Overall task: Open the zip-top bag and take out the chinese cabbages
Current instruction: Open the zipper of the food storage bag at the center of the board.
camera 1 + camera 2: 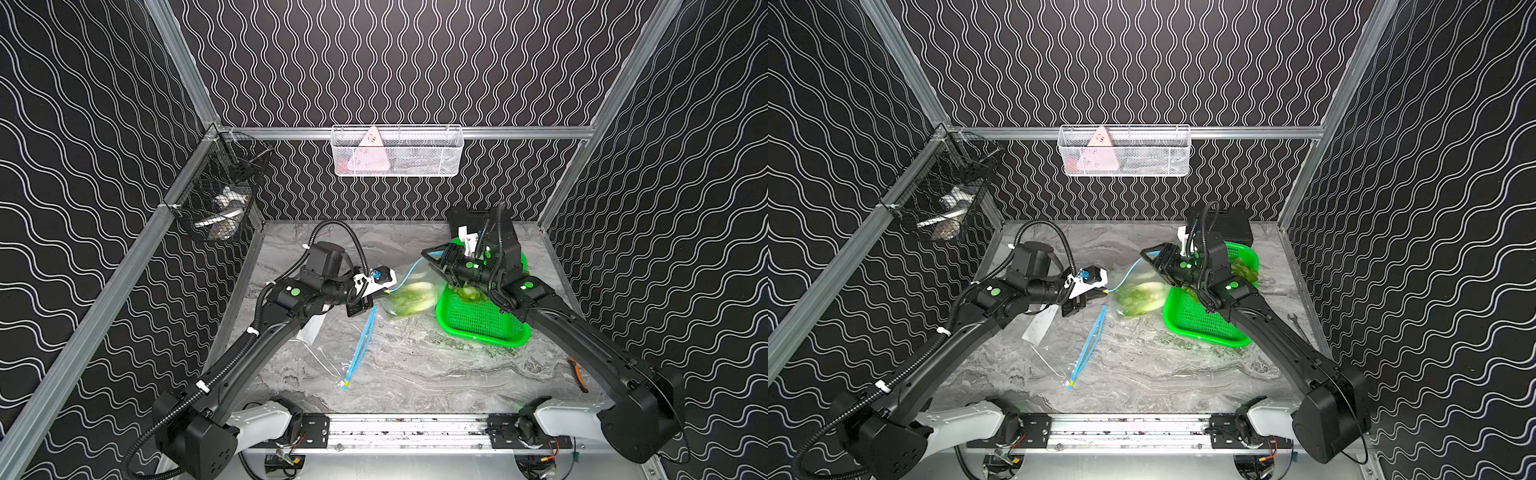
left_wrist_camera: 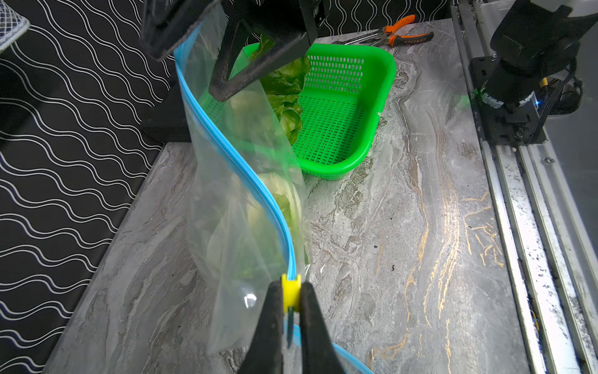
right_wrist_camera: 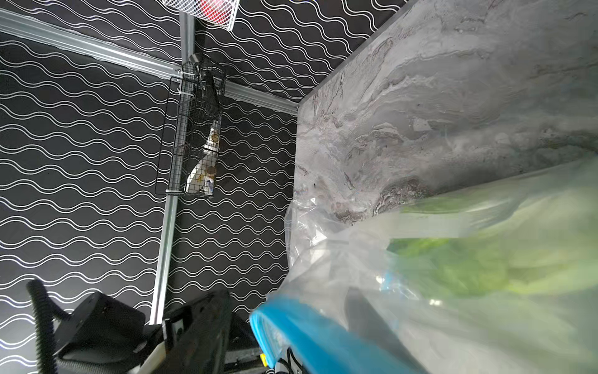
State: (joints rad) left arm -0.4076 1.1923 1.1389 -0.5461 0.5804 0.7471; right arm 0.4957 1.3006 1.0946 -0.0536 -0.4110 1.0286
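Observation:
The clear zip-top bag (image 1: 415,272) (image 2: 226,246) with a blue zip rim hangs stretched between both grippers, just left of the green basket (image 1: 478,328). My left gripper (image 1: 384,293) (image 2: 291,288) is shut on its yellow slider (image 2: 290,289). My right gripper (image 1: 432,264) (image 3: 284,320) stands open astride the rim's other end, one finger inside the bag and one outside. One of the chinese cabbages (image 1: 411,297) (image 2: 281,200) lies in the bag; another (image 2: 286,94) (image 1: 1244,268) lies in the basket.
A second, flat zip-top bag (image 1: 353,357) lies on the marble table in front of the left arm. Orange-handled pliers (image 1: 578,374) and a wrench (image 1: 1293,320) lie at the right edge. A black box (image 1: 1233,224) stands behind the basket. Wire baskets (image 1: 397,151) hang on the walls.

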